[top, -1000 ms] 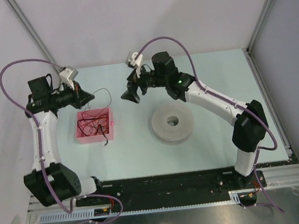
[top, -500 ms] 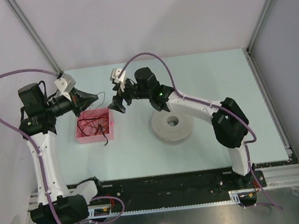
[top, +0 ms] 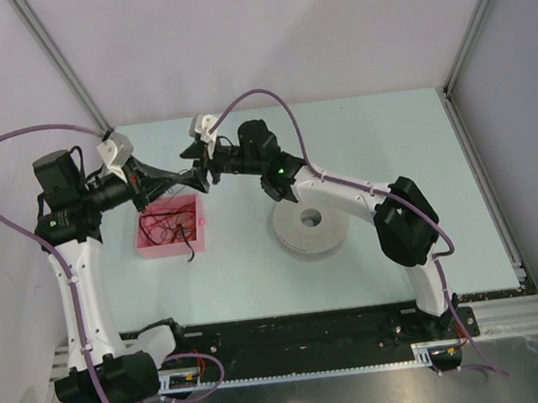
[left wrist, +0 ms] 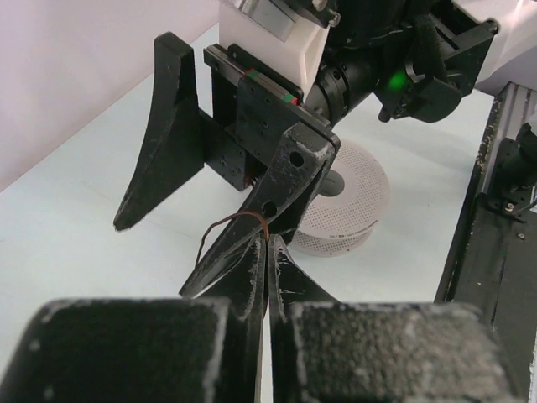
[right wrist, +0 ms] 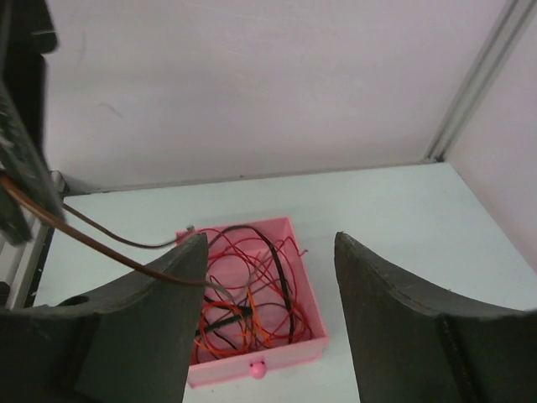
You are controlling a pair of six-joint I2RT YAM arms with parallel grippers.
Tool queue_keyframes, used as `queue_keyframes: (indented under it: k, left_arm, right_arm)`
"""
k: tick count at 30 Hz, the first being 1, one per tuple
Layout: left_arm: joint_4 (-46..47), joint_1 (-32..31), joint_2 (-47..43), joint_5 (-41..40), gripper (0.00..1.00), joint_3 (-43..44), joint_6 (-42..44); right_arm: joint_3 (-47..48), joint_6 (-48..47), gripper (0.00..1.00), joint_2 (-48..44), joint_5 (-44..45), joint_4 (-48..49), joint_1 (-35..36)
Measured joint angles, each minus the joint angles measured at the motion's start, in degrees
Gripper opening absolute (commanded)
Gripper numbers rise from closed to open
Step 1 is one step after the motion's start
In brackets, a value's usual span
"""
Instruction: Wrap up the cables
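While the left claw (left wrist: 267, 248) was clamped on one cable strand (left wrist: 220, 228), the right claw (right wrist: 268, 243) stood with jaws apart at its 3 o'clock; the strand crossed toward that claw's 9 o'clock finger, other cables (right wrist: 243, 294) lay in the pink tray (right wrist: 294, 351).

no writing, label, brand or number can be read anywhere: not on the pink tray (top: 173, 250), the spool (top: 303, 239) or the tabletop (top: 388, 139).

Pink tray (right wrist: 252, 366), red, orange & blk cables (right wrist: 252, 294), pale mint table (top: 388, 139), lt grey spool (left wrist: 352, 180) w/ dotted holes, white left arm (top: 82, 281) & right arm (top: 346, 191) w/ blk joints, green LED (top: 274, 172)
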Motion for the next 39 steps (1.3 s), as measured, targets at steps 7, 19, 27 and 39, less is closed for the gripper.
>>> queue_keyframes:
  k: [7,19,27,39]
  left_arm:
    - [0.02,-0.11,-1.03,0.42,0.37,0.0,-0.83]
    - [2.27,9.46,4.74,-11.82,0.93,-0.02,-6.47]
    - [2.8,11.74,19.91,-22.97,0.76,-7.76,-7.58]
    - [7.23,8.61,30.91,-34.75,0.63,-9.27,-8.87]
  right_arm:
    - [0.42,-1.88,0.02,1.16,0.33,0.92,2.29]
    - [2.14,-2.49,0.0,0.37,6.58,0.9,-0.04]
    - [5.95,-2.23,0.0,-4.55,7.32,1.25,-0.46]
    - [12.9,-2.25,0.0,-6.84,8.59,2.36,-0.17]
